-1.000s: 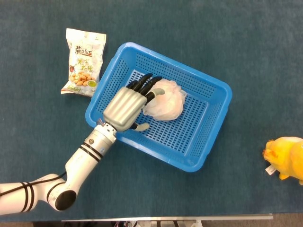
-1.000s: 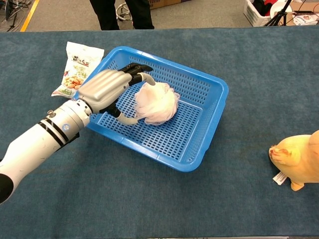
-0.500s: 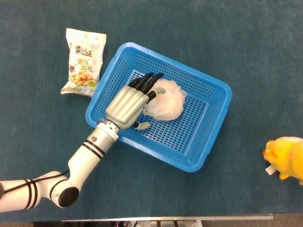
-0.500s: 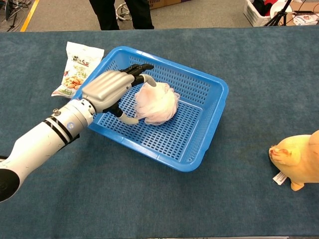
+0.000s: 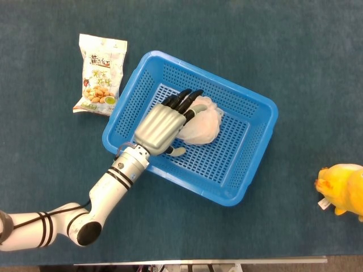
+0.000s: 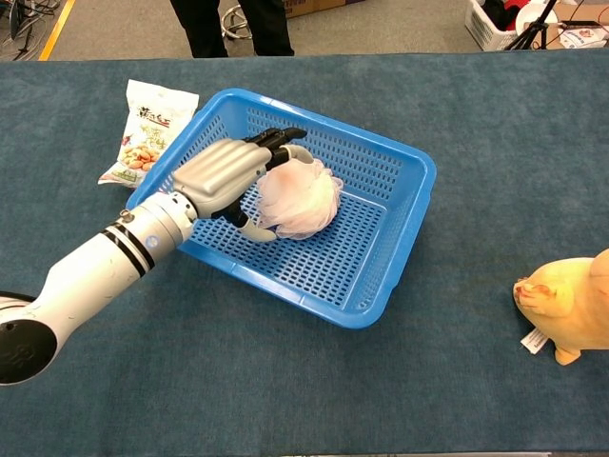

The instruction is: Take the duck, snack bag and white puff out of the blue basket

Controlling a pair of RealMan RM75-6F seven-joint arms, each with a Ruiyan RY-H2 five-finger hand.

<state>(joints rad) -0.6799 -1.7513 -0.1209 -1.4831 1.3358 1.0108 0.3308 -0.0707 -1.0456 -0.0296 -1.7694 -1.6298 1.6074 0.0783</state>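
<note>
The white puff [image 5: 201, 119] sits in the blue basket [image 5: 258, 147], just right of the left hand [image 5: 160, 127]. The fingers [image 5: 184, 102] arch apart over its top and the thumb reaches under its near side; whether they actually grip is unclear. The hand has slid further over the puff than a second ago. Snack bag [image 5: 101, 73] and duck [image 5: 343, 188] lie outside on the table.

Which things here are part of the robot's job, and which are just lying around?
Part of the job:
- blue plastic mesh basket
- white fluffy puff, inside the basket, left hand on it
- printed snack bag, already out on the table
- yellow plush duck, already out

Just there:
- dark teal table cover
- person's dark-trousered legs behind the table
</note>
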